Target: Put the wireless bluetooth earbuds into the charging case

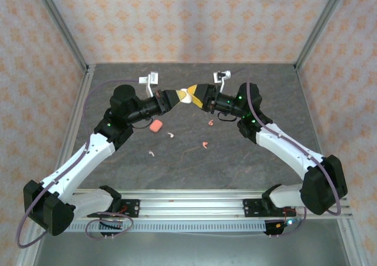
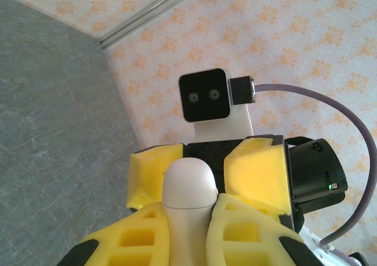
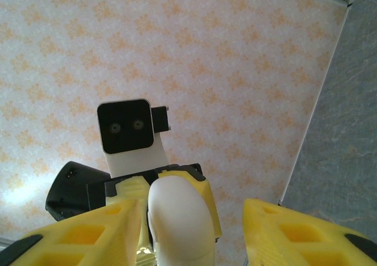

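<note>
Leaves the earbuds (image 1: 169, 135) scattered loose on the table (image 1: 235, 160), well below the white charging case (image 1: 186, 95), none seated yet. Pinches that case aloft in the left gripper (image 1: 178, 96), probably to steady it. Sets the right gripper (image 1: 195, 93) spread around its rounded end, a gap showing on one side, likely for prising it open.

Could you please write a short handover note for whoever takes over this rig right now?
Left gripper: shut on the white case, held up above the table.
Right gripper: jaws open, straddling the same case.
On the table, loose: coral case, white earbuds, coral earbuds.
Done: white case lifted.
Left: all four earbuds to insert; none is in a case yet.
</note>
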{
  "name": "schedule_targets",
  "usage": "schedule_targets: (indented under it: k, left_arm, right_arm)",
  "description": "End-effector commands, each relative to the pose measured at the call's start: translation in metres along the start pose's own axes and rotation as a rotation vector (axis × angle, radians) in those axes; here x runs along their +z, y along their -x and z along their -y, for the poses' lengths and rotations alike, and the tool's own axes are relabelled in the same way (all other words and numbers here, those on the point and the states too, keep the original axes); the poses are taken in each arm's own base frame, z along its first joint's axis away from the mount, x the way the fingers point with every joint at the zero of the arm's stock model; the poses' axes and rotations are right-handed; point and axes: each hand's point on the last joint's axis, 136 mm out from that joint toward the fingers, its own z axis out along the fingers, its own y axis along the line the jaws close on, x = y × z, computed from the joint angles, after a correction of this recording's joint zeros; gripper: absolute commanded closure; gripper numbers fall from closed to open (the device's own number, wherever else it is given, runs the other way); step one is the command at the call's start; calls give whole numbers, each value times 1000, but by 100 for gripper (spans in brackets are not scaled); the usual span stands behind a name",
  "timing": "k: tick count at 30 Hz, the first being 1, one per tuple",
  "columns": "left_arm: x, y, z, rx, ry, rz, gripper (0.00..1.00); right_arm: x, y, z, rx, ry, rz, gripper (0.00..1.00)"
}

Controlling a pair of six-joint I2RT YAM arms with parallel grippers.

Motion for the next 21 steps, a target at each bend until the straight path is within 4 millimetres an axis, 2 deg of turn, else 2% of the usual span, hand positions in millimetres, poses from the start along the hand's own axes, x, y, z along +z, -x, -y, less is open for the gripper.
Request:
schedule_targets:
  k: [1,4,13,21]
  left_arm:
    - [0,12,26,38,-65,39,96]
    - [0,12,27,39,-69,34,96]
    - [-2,2,21,46,-44,-6,95]
    - [-9,-4,16,73,3,-29,73]
  right_arm:
    - [3,-4,-15,-39,56,-27,51]
    - [5,-5,-13,-35,54,-32,54]
    - [8,-1,-12,-27,81,-22,81]
    - [5,2,-21,-50,139,10,86]
